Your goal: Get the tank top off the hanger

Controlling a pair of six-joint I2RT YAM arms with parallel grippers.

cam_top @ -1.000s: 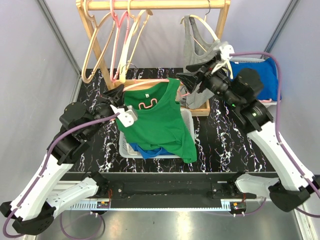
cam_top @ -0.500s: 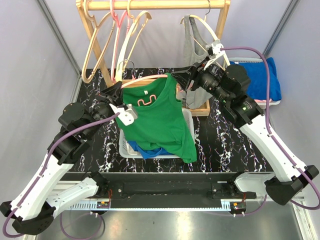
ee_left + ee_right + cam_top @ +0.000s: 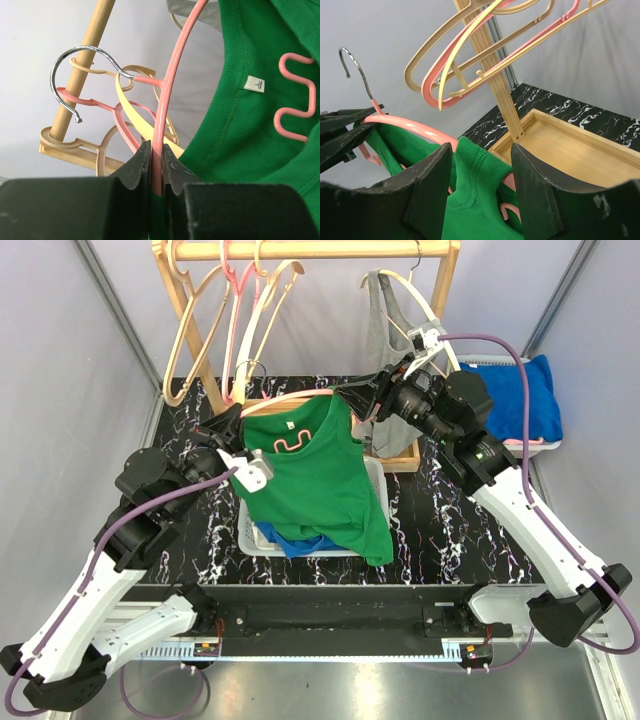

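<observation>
Garment: I am looking at a green ribbed tank top (image 3: pixel 320 480) with a white size tag (image 3: pixel 254 84) inside the neckline and the hem falling in loose folds.
Location: it is hanging on a pink hanger (image 3: pixel 295 398), held in the air over a white basket (image 3: pixel 377 480), in front of the wooden rack (image 3: pixel 300 250).
Left gripper (image 3: pixel 156 150): jaws pressed together on the hanger's pink arm, just below the metal hook (image 3: pixel 85 47).
Right gripper (image 3: pixel 482 150): jaws spread, one on each side of the shoulder strap (image 3: pixel 475 160) bunched over the hanger's far end. I cannot tell whether either is touching cloth.
Handling: I am judging it light, soft and stretchy. It should drape and bunch rather than slide cleanly, and it could catch on the hanger's tip.
Hold point: I am favouring that strap at the hanger's end, pinching the rib and drawing it outward, clear of the tip.
</observation>
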